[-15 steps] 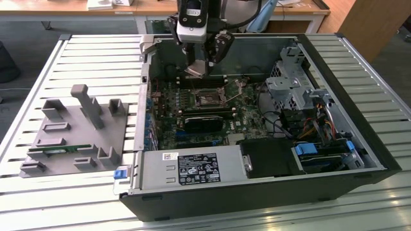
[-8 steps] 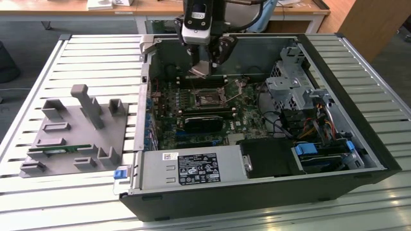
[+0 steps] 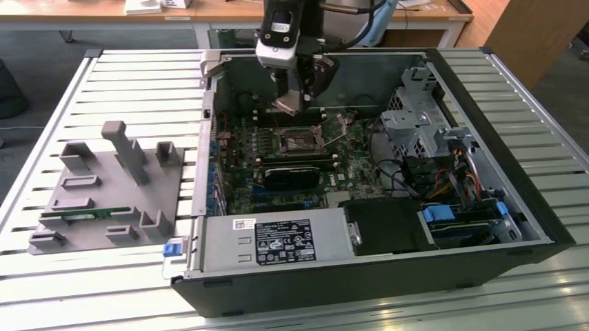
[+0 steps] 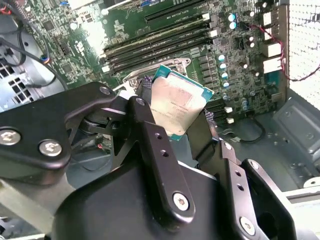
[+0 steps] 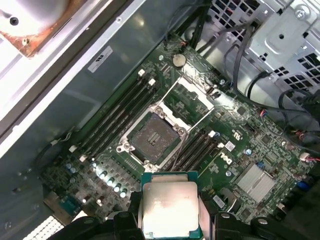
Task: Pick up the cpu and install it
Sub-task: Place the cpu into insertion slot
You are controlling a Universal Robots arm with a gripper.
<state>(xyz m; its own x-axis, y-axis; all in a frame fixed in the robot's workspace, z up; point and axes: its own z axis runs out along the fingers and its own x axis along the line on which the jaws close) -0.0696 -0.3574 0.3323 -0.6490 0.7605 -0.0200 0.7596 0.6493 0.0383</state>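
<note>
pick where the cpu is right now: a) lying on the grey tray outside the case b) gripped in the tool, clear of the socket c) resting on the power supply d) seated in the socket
b: in the first wrist view the cpu is clamped in the tool, while the socket lies open and empty, apart from it.

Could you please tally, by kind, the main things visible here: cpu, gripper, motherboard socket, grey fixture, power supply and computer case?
cpu, held over the motherboard: 1
gripper, shut on the cpu: 1
motherboard socket, open and empty: 1
grey fixture, beside the case: 1
power supply: 1
computer case: 1
Total: 6
</note>
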